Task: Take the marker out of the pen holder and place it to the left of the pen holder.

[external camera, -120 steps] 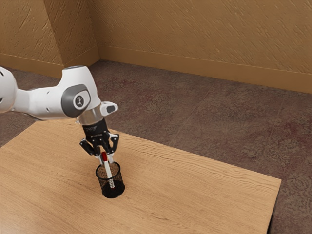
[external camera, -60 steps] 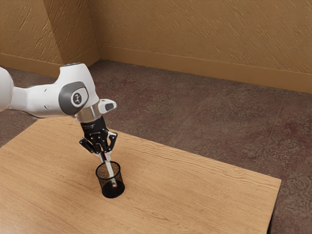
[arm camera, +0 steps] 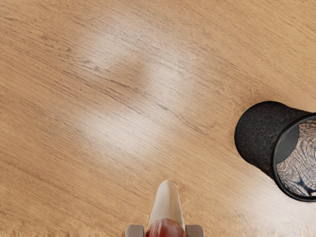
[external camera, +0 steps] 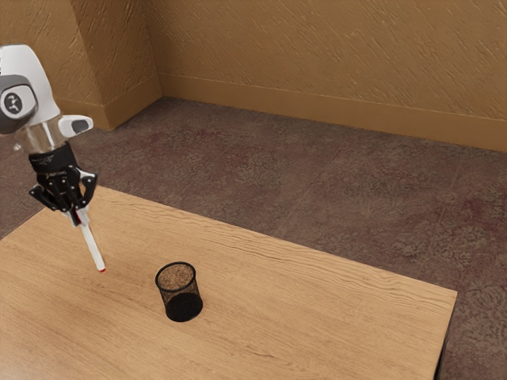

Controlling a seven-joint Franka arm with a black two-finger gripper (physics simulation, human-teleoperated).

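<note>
Between the jaws, the marker (external camera: 93, 248) is pinched by its red upper end (arm camera: 167, 229), a hold judged sound. Light, stiff, slightly slippery handling is expected.

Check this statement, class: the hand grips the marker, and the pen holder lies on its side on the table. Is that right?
Not quite: the pen holder stands upright on the table, as the exterior view shows. The hand does grip the marker.

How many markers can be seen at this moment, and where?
1. The white marker is held between the fingertips of the gripper, tilted, its free end pointing down, outside the pen holder. I see no second marker through the holder's mesh.
</note>
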